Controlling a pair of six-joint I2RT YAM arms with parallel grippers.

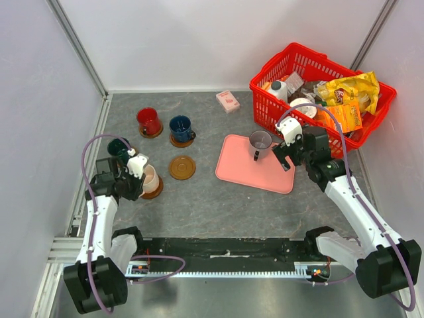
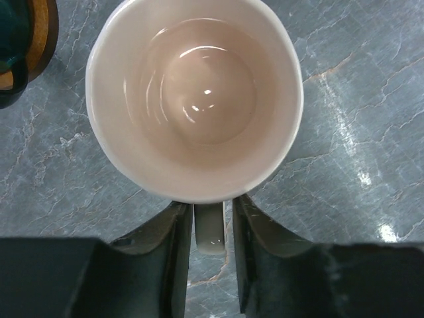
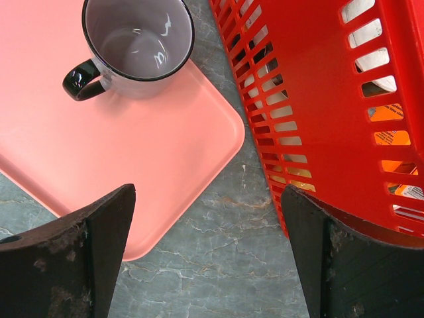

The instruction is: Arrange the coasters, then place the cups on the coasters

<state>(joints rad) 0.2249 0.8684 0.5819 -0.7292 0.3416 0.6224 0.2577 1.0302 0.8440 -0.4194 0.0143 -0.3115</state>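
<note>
The cream cup (image 1: 150, 179) stands on a brown coaster (image 1: 156, 192) at the left. Its handle (image 2: 209, 232) lies between the fingers of my left gripper (image 2: 211, 245), which is open a little, with a thin gap on each side. The dark green cup (image 1: 119, 147), red cup (image 1: 149, 121) and navy cup (image 1: 180, 126) each sit on a coaster. One coaster (image 1: 181, 167) lies bare. The grey cup (image 3: 136, 43) stands on the pink tray (image 3: 132, 152). My right gripper (image 3: 209, 225) hangs wide open over the tray's right corner, holding nothing.
A red basket (image 1: 318, 73) full of packaged goods stands at the back right, close beside the right gripper. A small pink box (image 1: 227, 101) lies near the back wall. The green cup's rim (image 2: 13, 46) shows just left of the cream cup.
</note>
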